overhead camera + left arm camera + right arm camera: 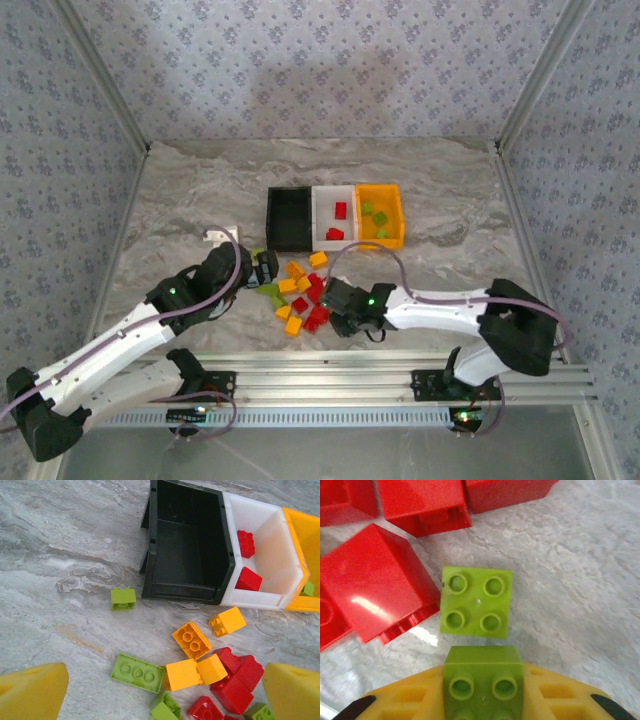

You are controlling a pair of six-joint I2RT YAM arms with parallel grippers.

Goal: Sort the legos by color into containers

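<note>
Glossy studded legos (303,296) piled on veined table (440,190) before black bin (290,218), white bin (322,200) holding red bricks (340,211), orange bin (392,200) holding green bricks (372,213), left gripper (165,692) jaws wide apart, right gripper (482,697) clamping a square green brick (482,677)

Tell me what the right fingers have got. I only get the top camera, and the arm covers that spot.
Observer: On the right wrist camera, a light green brick sits between the right fingers, which touch both its sides.
Operator: Anything in the black bin? It's just dark from up here.
Observer: On the left wrist camera, the black bin has a bare floor with no brick in it.
Operator: And the left fingers?
Observer: The left fingers are spread wide above the table, with nothing held between them.
</note>
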